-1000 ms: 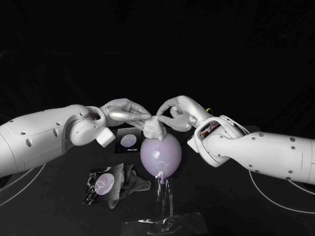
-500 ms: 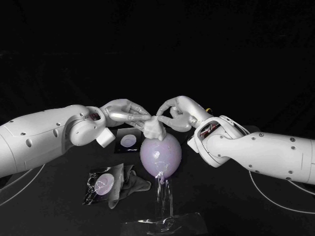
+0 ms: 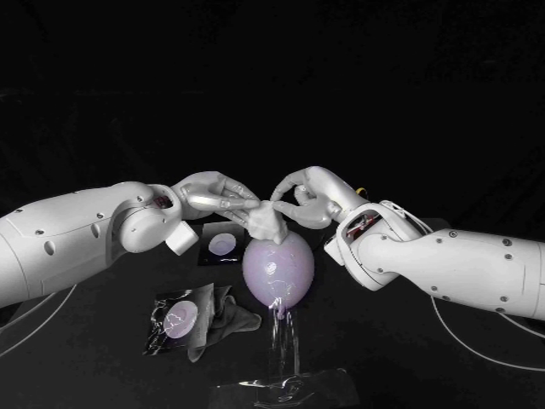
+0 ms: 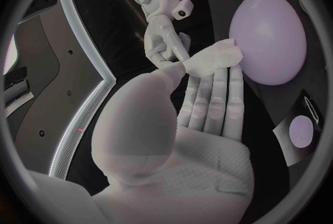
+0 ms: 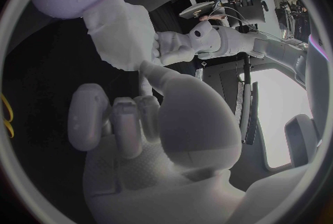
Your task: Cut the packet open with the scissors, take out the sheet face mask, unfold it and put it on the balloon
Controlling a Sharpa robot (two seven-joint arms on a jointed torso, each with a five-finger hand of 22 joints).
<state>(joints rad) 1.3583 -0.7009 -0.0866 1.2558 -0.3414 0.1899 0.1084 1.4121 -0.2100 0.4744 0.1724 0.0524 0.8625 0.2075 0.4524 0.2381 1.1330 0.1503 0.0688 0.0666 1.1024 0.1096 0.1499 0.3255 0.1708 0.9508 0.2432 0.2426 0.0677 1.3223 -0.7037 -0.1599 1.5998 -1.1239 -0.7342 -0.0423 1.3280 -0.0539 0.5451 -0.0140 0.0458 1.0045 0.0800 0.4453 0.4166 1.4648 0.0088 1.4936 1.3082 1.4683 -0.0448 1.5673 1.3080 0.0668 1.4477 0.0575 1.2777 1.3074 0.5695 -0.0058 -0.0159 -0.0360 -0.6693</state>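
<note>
Lilac balloon (image 3: 278, 271) stands upright on a clear stand (image 3: 283, 362) at the middle of the black desk (image 3: 444, 366). Just above the balloon's top, a pale sheet mask (image 3: 266, 223) hangs in a crumpled bunch, not yet spread out. Its lowest folds touch or nearly touch the balloon.

The left hand (image 3: 217, 194) pinches one edge of the sheet mask between thumb and fingertips, with its other fingers stretched out straight. The right hand (image 3: 300, 192), on the balloon's other side, arches over and pinches the opposite edge, its remaining fingers curled in. Both hands sit close together over the balloon.

Beside the balloon's stand, on the left arm's side, the opened packet (image 3: 180, 319) lies crinkled on the desk.

The sheet mask looks thin, damp and limp. It would likely cling to itself, slip, or tear if tugged hard, so its outer edges seem the best place to hold while drawing it apart. The balloon looks light and easily tipped, so it wants only a gentle touch.
</note>
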